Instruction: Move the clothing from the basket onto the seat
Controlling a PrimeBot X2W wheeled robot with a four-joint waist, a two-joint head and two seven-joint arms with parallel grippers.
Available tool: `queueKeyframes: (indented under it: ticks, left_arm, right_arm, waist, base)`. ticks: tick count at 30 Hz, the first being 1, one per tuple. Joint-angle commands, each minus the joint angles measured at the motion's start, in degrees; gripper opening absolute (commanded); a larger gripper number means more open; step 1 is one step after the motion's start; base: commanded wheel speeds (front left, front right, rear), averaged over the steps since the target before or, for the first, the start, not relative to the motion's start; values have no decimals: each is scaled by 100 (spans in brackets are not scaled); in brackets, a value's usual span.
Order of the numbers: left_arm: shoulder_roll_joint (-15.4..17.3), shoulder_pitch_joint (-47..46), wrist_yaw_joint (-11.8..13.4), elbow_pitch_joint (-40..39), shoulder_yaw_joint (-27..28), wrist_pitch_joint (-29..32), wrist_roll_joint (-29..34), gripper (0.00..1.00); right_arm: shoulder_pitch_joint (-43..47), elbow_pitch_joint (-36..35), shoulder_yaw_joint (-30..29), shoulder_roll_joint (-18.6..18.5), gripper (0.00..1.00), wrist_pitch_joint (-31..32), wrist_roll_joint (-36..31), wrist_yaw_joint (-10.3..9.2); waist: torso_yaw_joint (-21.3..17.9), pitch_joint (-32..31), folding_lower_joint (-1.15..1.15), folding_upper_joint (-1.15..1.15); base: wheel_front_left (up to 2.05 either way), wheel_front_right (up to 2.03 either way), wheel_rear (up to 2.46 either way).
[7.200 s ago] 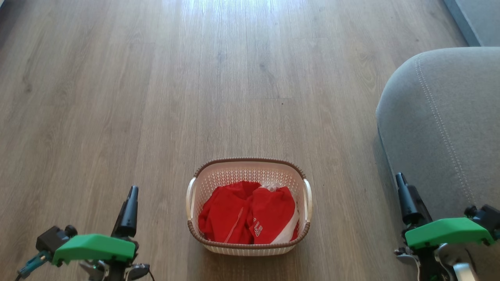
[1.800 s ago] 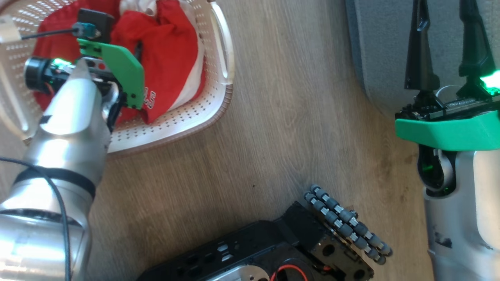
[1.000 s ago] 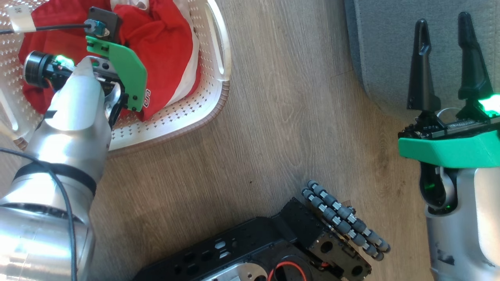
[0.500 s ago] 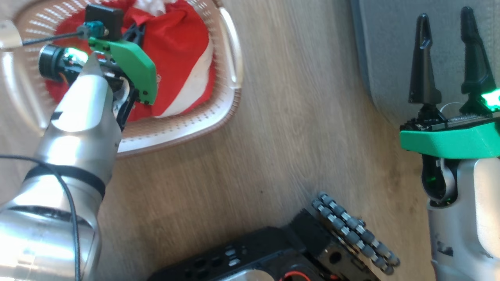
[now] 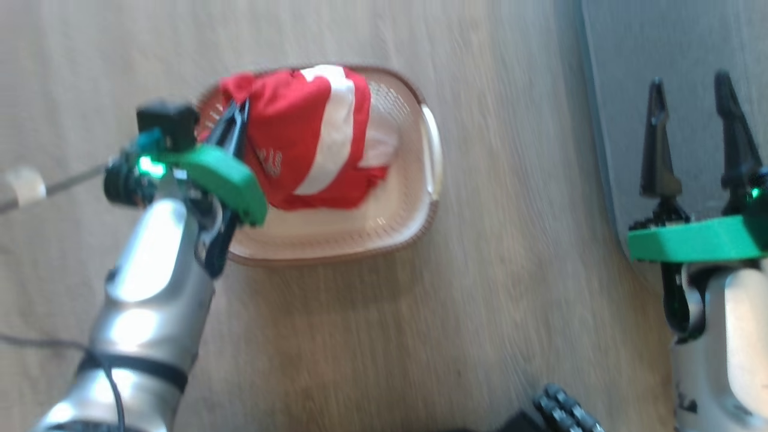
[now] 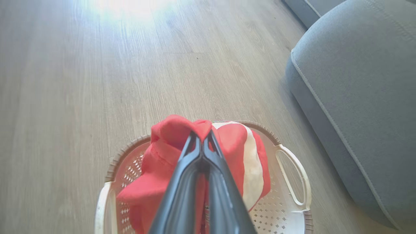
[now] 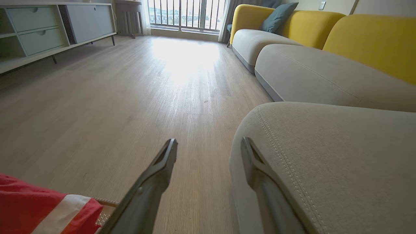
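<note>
Left end effector [image 6: 202, 138]: fingers pressed together on a fold of the red clothing [image 5: 306, 138], pinch at the top of the bundle. The fabric peaks at the fingertips and drapes from there down into the basket [image 5: 420, 201]. I judge the bundle part-raised, its lower end not yet clear of the rim. The broad white band runs down the drape on the side facing the seat [image 7: 325, 156]. A pale piece [image 5: 379, 143] lies against the red on that same side; I cannot tell whether it is caught in the pinch.

Right end effector [image 5: 690, 84]: fingers apart, nothing between them, tips over the edge of the grey seat.

Relation that matters: the seat lies to the robot's right of the basket, with a strip of bare floor [image 5: 492, 300] between them. In the left wrist view it sits right of and slightly ahead of the fingers, well apart from the held fold. The right arm is the nearer one to the seat, but the left arm has the load, so I read the carry as going rightward across the floor strip.

Judgement: the step in hand is the lift-out. It needs more height before any sideways travel, or the hanging end may catch the rim and tip the basket. The seat top looks higher than the rim. The head view is blurred, so detail at the rim is uncertain
</note>
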Motion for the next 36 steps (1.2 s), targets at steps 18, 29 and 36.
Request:
queueKeyframes:
  ticks: [18,29,36]
  left_arm:
    - [540,2517,388,-2442,851,-19,-44,0]
    - [772,3426,732,-3572,983,478,-144,0]
    - [800,3702,905,-3939,1014,623,-174,0]
  right_arm:
    - [1193,216,-130,-95,100,-37,-411,-1]
    - [1553,265,-112,-126,100,-37,-356,-1]
    - [1647,295,-77,-116,100,-37,-330,-1]
  waist:
    - [1177,-2637,0,0]
    - [1196,-3182,0,0]
    - [1125,-3349,0,0]
  base:
    - [0,0,0]
    - [0,0,0]
    - [0,0,0]
